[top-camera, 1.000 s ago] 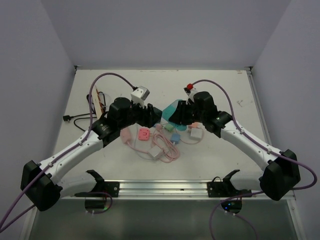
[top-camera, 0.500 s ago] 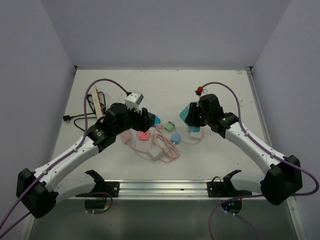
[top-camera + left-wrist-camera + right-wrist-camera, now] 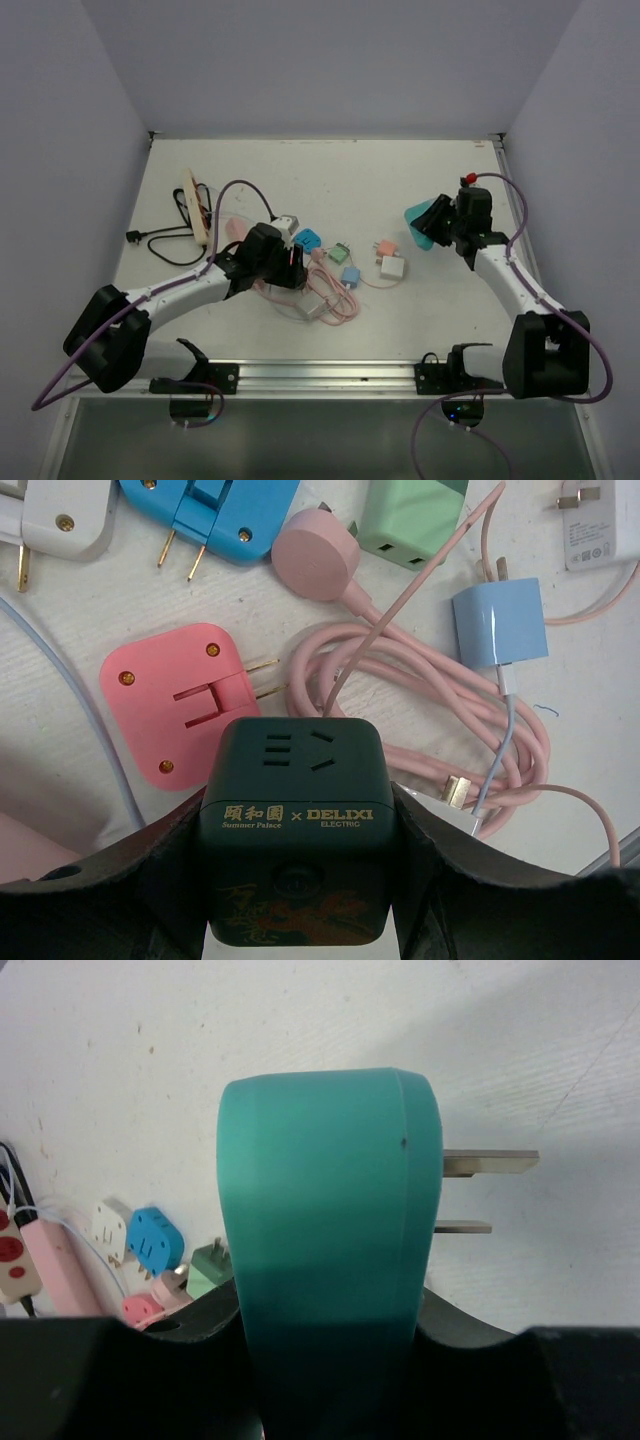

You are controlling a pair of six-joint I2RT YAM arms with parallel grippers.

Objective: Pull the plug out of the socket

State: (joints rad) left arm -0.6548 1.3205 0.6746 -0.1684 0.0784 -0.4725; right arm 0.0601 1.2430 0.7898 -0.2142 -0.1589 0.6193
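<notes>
Left gripper [image 3: 284,265] clamped on dark green DELIXI cube socket [image 3: 295,780], by pink cable coil [image 3: 420,670]. Right gripper [image 3: 448,222] clamped on teal plug [image 3: 325,1210], prongs [image 3: 490,1163] bare, far right.

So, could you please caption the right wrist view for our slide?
Right gripper holds a teal plastic plug, its two metal prongs bare.

Where I see things on the table
Left of the table's [image 3: 400,170] middle, the socket cube [image 3: 290,770] sits in the left gripper [image 3: 295,815]. Well apart, toward the right edge, the plug [image 3: 330,1190] is in the right gripper [image 3: 325,1320]. A power strip [image 3: 193,205] lies by the left edge, and the coiled cable [image 3: 335,300] and loose adapters [image 3: 392,267] lie between.
</notes>
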